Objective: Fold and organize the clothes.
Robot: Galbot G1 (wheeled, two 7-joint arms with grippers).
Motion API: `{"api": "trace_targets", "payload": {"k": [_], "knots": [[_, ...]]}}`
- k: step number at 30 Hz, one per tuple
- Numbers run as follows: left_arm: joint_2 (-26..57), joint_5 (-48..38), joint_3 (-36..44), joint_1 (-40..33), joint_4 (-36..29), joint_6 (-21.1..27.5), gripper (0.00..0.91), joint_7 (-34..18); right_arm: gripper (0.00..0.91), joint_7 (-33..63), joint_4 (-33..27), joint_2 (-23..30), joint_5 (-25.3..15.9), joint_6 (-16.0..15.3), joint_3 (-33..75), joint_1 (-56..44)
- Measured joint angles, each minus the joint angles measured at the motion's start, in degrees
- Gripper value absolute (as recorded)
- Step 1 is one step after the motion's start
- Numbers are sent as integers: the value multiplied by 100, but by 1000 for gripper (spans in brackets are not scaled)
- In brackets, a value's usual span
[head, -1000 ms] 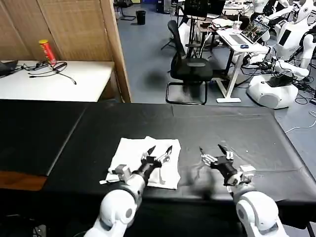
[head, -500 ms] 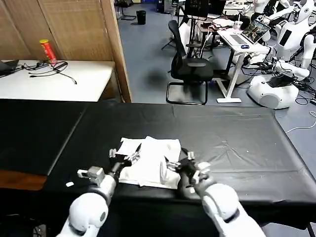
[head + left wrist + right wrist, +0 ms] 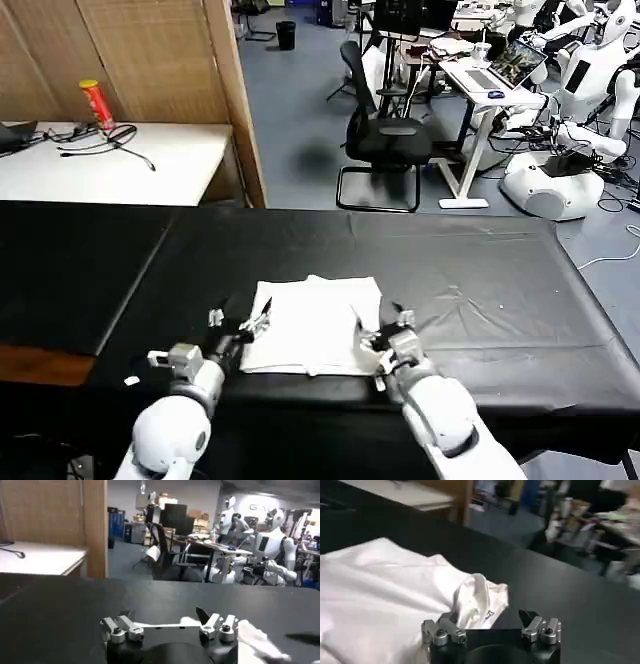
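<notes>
1. T-shirt (image 3: 315, 325): white, folded into a rough rectangle, lying flat on the black table (image 3: 480, 270), lower centre of the head view, near the table's front edge.
2. Left gripper (image 3: 240, 325): lower left of the head view, at the shirt's left edge, low over the table. Fingers spread apart, nothing between them. Left wrist view agrees: both fingertips stand wide apart (image 3: 165, 622), a thin white edge of the shirt (image 3: 165, 625) runs across the gap beyond them, and a blurred white fold sits at lower right of that frame.
3. Right gripper (image 3: 382, 342): lower centre-right of the head view, at the shirt's right front corner. Fingers parted. In the right wrist view the gripper (image 3: 490, 620) has its fingertips apart, with a bunched corner of the shirt (image 3: 395, 595) lying just past them; cloth reaches up to the nearer fingertip, contact not clear.
4. Shirt in the right wrist view: fills the left half of the frame, mostly smooth, one raised crease near centre.
5. Background, upper part of the head view: white desk (image 3: 110, 165) with a red can (image 3: 97, 104) at upper left, black office chair (image 3: 385, 135) at upper centre.
</notes>
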Motion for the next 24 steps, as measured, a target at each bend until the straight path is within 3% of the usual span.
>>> {"api": "trace_targets", "payload": {"k": [4,12,19,20,21,22,24], "knots": [[-22,-248,-114,-48,172,11,878,20,878,114,265,151,414,342,349,-274],[-166,-534,-199,-36,414,33,878,72,878,15,454,232,542,360,770,-515],[-296,-869,-189,-17,610,37,878,52,878,-139,628,199,957,521,1056,-632],[-299,-956,-186,-12,620,41,848,49,878,-155,647,196,968,534,1076,-637],[-306,-1052,-181,-4,630,47,673,50,878,-167,661,195,978,544,1089,-638],[-321,-1148,-175,12,643,57,585,54,878,-180,673,192,985,556,1098,-639],[-342,-1314,-167,37,669,71,527,65,878,-202,704,190,998,574,1103,-639]]}}
